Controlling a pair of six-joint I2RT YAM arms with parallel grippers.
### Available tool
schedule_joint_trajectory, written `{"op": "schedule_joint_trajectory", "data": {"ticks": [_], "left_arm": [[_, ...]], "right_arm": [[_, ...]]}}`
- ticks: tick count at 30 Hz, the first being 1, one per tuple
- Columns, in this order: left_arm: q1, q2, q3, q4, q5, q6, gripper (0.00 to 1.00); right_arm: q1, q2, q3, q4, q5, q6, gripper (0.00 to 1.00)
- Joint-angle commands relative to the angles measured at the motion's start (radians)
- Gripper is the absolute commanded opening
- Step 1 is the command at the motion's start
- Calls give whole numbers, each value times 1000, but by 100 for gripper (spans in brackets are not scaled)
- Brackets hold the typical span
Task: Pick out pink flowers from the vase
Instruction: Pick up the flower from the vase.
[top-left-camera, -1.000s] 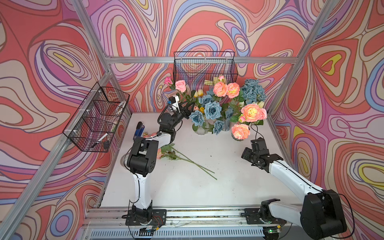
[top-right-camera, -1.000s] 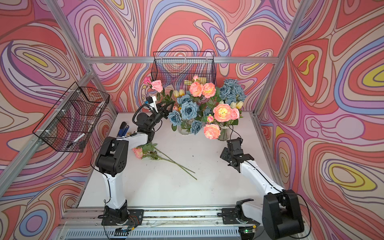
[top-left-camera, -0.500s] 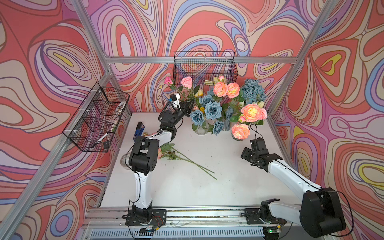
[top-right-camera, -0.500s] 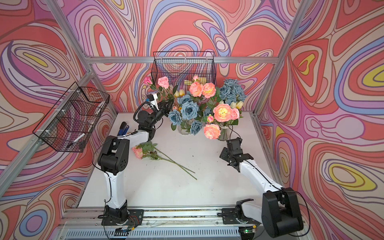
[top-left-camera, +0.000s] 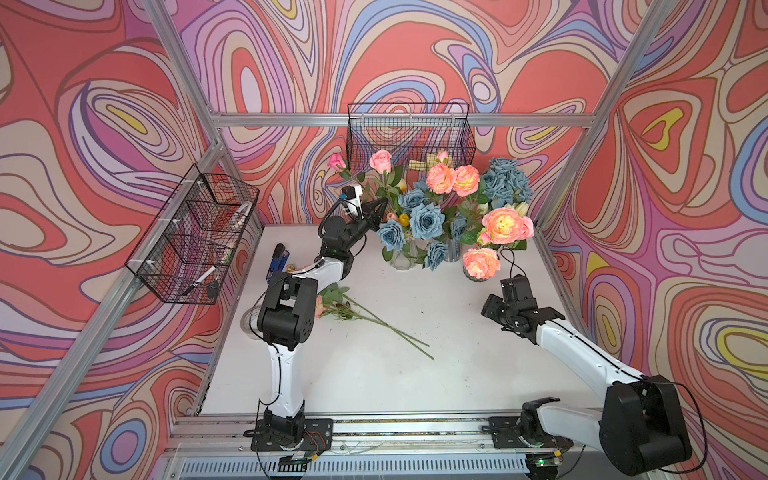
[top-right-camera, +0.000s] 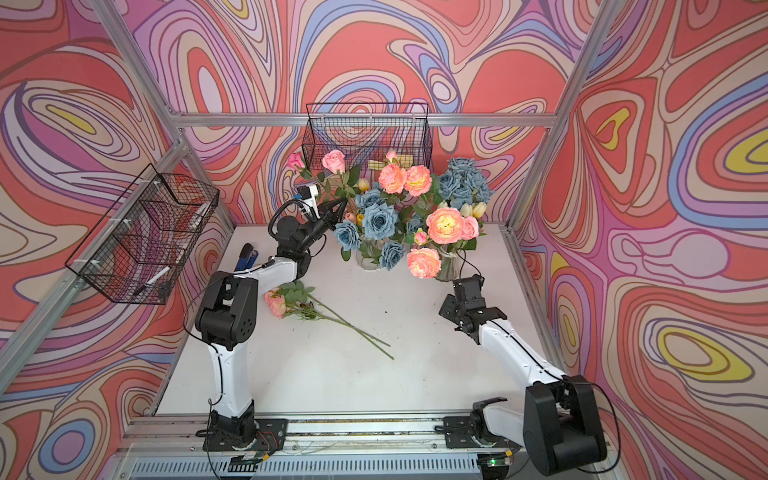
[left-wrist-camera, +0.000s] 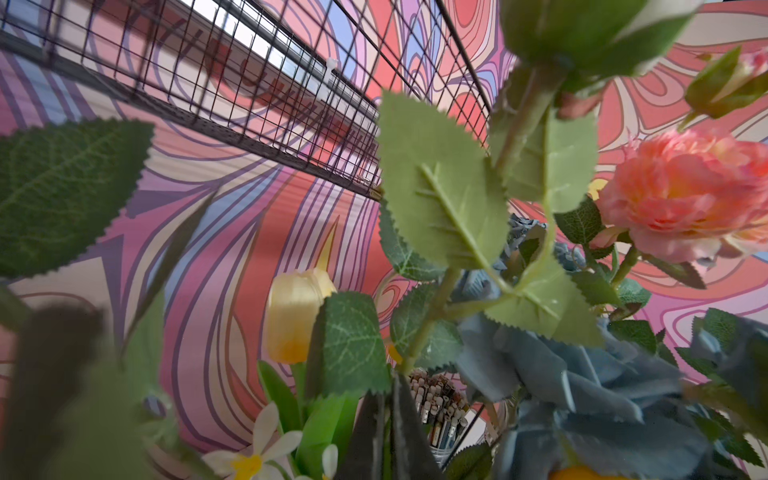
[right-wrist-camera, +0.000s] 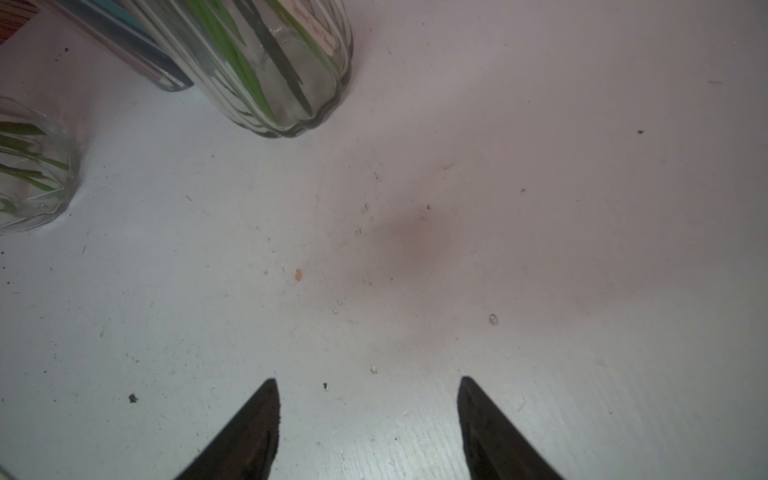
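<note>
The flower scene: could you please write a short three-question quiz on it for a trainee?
1. True or false: the right gripper holds a flower.
2. The left gripper is shut on the stem of which flower? A) blue rose B) pink rose C) yellow tulip
3. Fill in: the loose pink flowers lie on the ____.
Key: 1 false, it is open; 2 B; 3 table.

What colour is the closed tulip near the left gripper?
Pale yellow tulip, orange at its base; clearest in the left wrist view.
</note>
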Motion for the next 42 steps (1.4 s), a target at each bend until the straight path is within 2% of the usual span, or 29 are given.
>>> {"op": "schedule_joint_trajectory", "data": {"ticks": [1, 5, 10, 15, 20, 25, 33, 42], "left_arm": [[3, -45, 43, -14, 18, 20, 15], [3, -48, 35, -9, 24, 12, 32], [0, -29, 51, -16, 25, 7, 38], [-5, 10, 91, -34, 17, 3, 34], [-5, 35, 116, -38, 11, -7, 24], [-5, 31, 120, -45, 13, -4, 18], [-5, -4, 135, -97, -5, 33, 16], [-2, -46, 225, -220, -20, 83, 12]], "right_arm": [[-9, -15, -13, 23, 4, -12, 70], [-8, -22, -20, 23, 4, -17, 70], [-12, -27, -25, 25, 4, -19, 70], [-12, -27, -24, 26, 1, -16, 70], [-13, -24, -19, 24, 2, -15, 70], [-13, -15, -10, 26, 2, -17, 70], [-15, -7, 2, 34, 3, -29, 70], [-18, -45, 22, 36, 2, -57, 70]]}}
